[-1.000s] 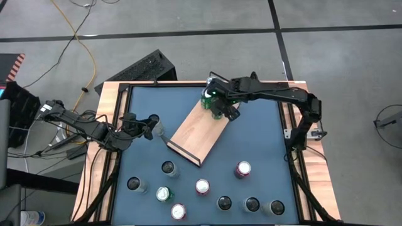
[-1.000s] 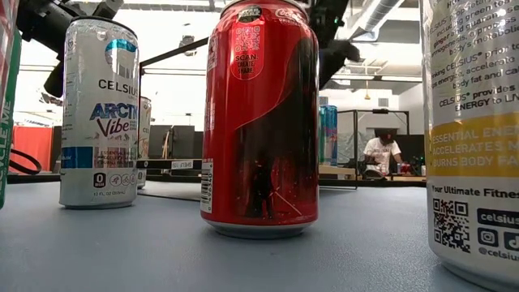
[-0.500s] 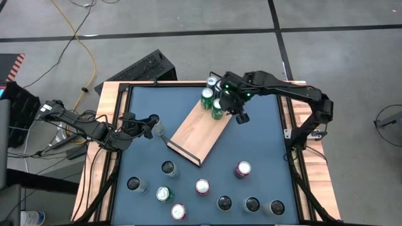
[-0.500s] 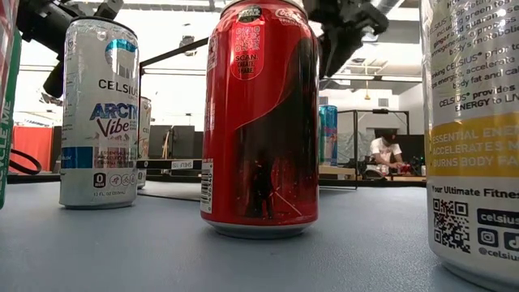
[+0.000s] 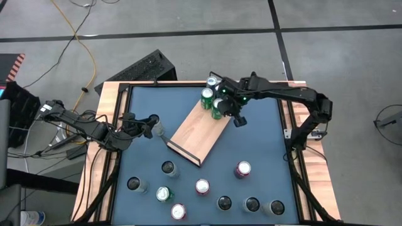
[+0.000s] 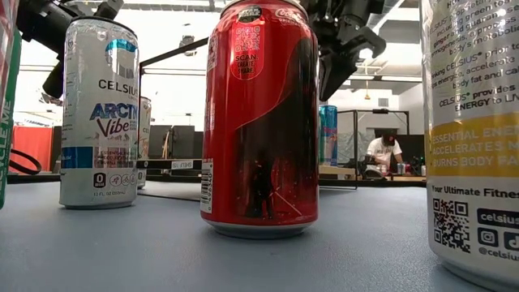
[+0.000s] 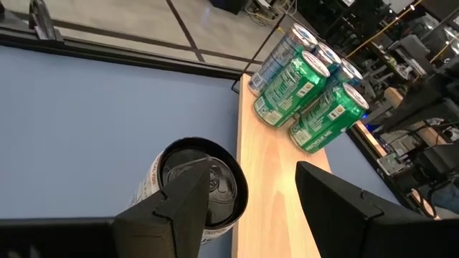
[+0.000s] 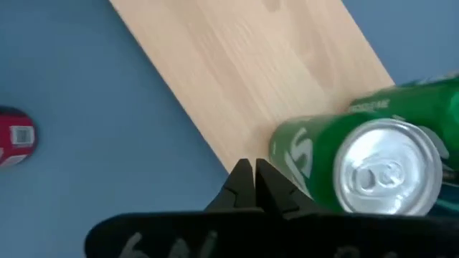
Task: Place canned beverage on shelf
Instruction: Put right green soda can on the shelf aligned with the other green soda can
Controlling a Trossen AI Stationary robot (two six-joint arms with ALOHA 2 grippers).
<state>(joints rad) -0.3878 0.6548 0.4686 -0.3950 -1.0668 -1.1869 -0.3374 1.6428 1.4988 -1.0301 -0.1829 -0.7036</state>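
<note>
1. The left claw [image 5: 152, 123] sits near the left side of the blue table [image 5: 264, 144], its fingers [image 7: 179, 208] partly open above a silver can [image 5: 157, 127] that stands upright on the table. In the left wrist view the can's top shows between the two fingers; they do not press on it.
2. Just right of that can lies the shelf [image 5: 200, 130], a light-wood board set at a slant across the middle of the table, its dark lip and wire rail at the near-left end.
3. On the shelf's far end stand five cans close together: a green can [image 5: 206, 98], a second green can [image 5: 218, 108] beside it, and three blue-and-silver cans [image 5: 212, 82] behind them. They are upright in the high view.
4. The right claw [image 5: 238, 119] hangs just right of the second green can, over the shelf's right edge, its fingers [image 8: 252, 183] pressed together and holding nothing. The right wrist view shows that can's silver top [image 8: 387, 168] beside the closed fingertips.
5. Along the near part of the table stand more loose cans, among them a red can [image 5: 243, 169] and a green-topped can [image 5: 164, 193].
6. In the low view a red can [image 6: 261, 118] fills the middle, with a white can [image 6: 99, 113] to its left.
</note>
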